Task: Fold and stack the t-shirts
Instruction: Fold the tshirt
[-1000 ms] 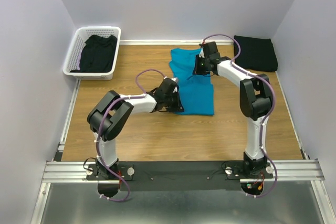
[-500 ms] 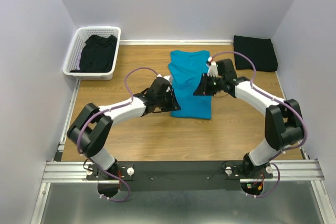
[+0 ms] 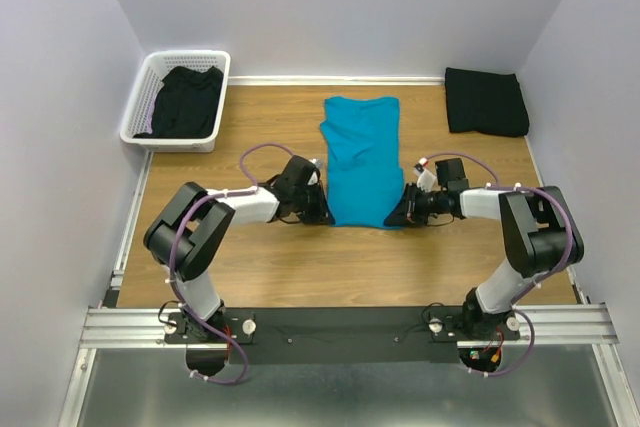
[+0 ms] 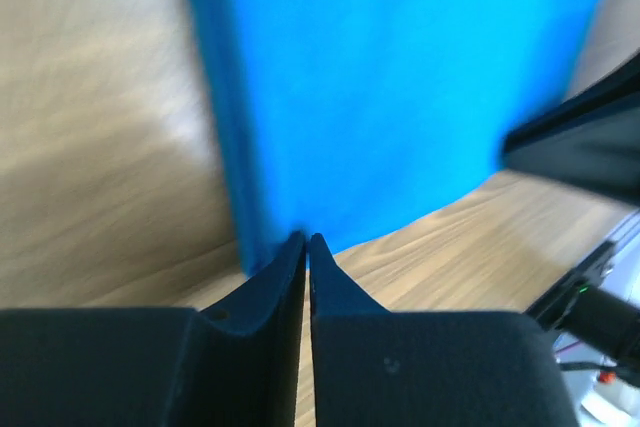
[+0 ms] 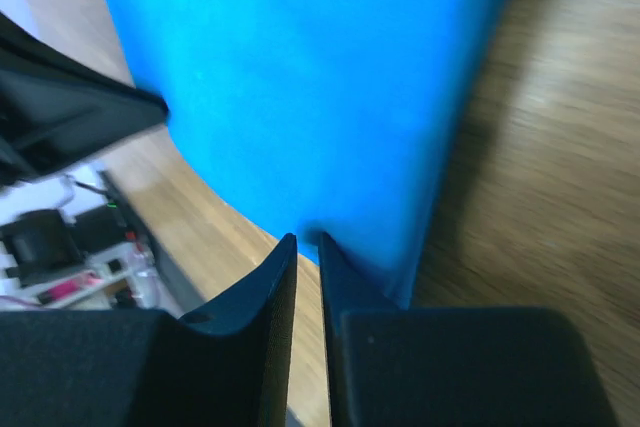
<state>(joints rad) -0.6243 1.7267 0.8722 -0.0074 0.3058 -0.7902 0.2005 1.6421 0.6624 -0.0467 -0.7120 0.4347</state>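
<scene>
The teal-blue t-shirt (image 3: 362,162) lies folded into a long narrow strip in the middle of the wooden table. My left gripper (image 3: 318,213) is shut on its near left corner; in the left wrist view the closed tips (image 4: 307,239) pinch the edge of the teal fabric (image 4: 400,97). My right gripper (image 3: 404,215) is shut on the near right corner; its tips (image 5: 307,240) grip the hem of the teal cloth (image 5: 300,77) with only a thin gap. A folded black t-shirt (image 3: 487,102) lies at the back right. Another black t-shirt (image 3: 187,99) lies crumpled in the basket.
The white lattice basket (image 3: 137,117) stands at the back left by the wall. Walls close in the table on the left, back and right. Both forearms lie low over the table, one on each side of the teal shirt.
The right gripper has moved toward the near edge along the teal shirt's side from its far end; the left one has barely moved. The shirt now lies about as long and wide as before.
</scene>
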